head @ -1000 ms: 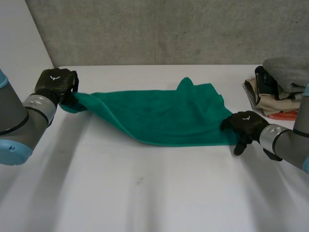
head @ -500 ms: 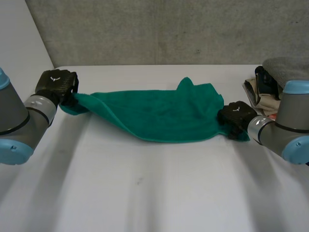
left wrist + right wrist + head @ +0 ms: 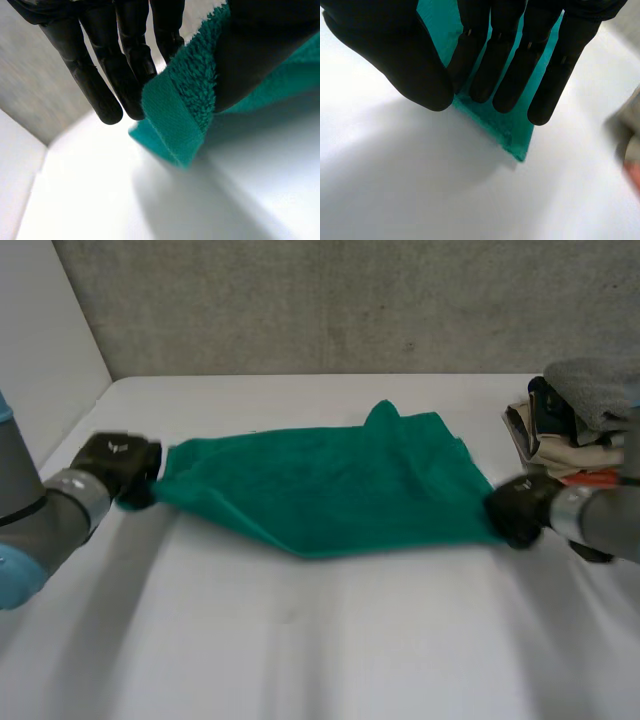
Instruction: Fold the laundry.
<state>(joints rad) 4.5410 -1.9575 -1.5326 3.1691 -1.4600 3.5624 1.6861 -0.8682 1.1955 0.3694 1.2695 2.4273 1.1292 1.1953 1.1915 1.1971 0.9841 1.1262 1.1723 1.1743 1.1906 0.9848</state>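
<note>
- While the towel (image 3: 330, 485) is stretched over the table (image 3: 300, 640), the head view shows the left hand (image 3: 118, 468) and right hand (image 3: 520, 508) at opposite corners; level them and pull evenly.
- Left wrist view: thumb and fingers (image 3: 120, 75) pinch a hemmed corner; grip firmly.
- Right wrist view: fingers (image 3: 510, 75) and thumb clamp the other corner.
</note>
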